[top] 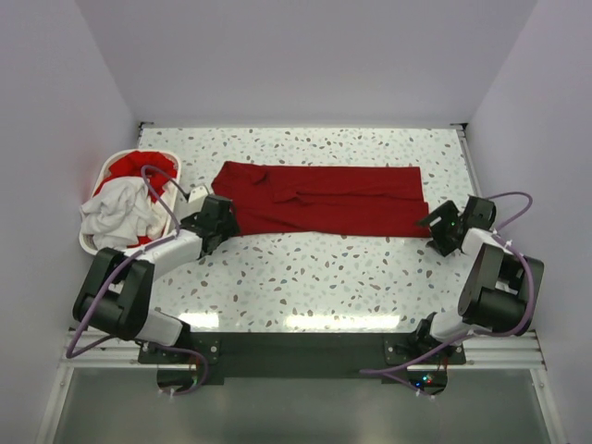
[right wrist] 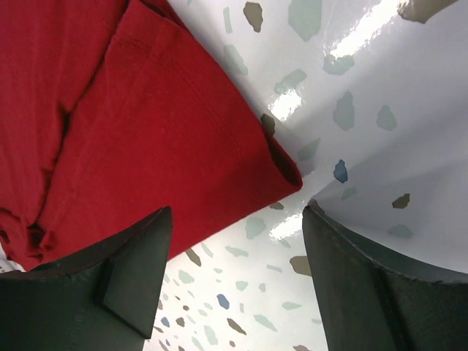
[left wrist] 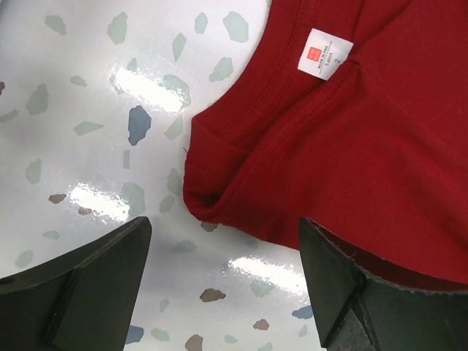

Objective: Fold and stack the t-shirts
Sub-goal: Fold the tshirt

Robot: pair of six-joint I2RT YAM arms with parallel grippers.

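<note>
Red shirt (top: 324, 199), flat across the middle of the desk (top: 314, 273) and folded lengthwise into a long band, collar end to the left and hem end to the right. I have the left end effector (top: 217, 222) low at the near collar corner with its jaws apart. One finger (left wrist: 344, 292) lies over the cloth and the other over bare desk, and the label (left wrist: 325, 50) shows just beyond. The right end effector (top: 442, 225) stands at the near hem corner, jaws likewise apart, with the corner in line with the gap and nothing pinched. The main hazard, as I judge it, is a partial grasp. The band is several layers thick at both corners, and a shallow pinch may take the top layer alone, so the lengthwise fold would fall open on the lift. A second hazard is unequal timing: if one side clamps or rises first, the band would drag askew and the loose folds at its middle could slide out. A descent too deep would press the fingers against the glossy desk and push the corner away instead of catching it. The left arm also works just beside the basket (top: 104, 171), where a white shirt (top: 116, 213) hangs over the rim and could be snagged on a wide swing.
</note>
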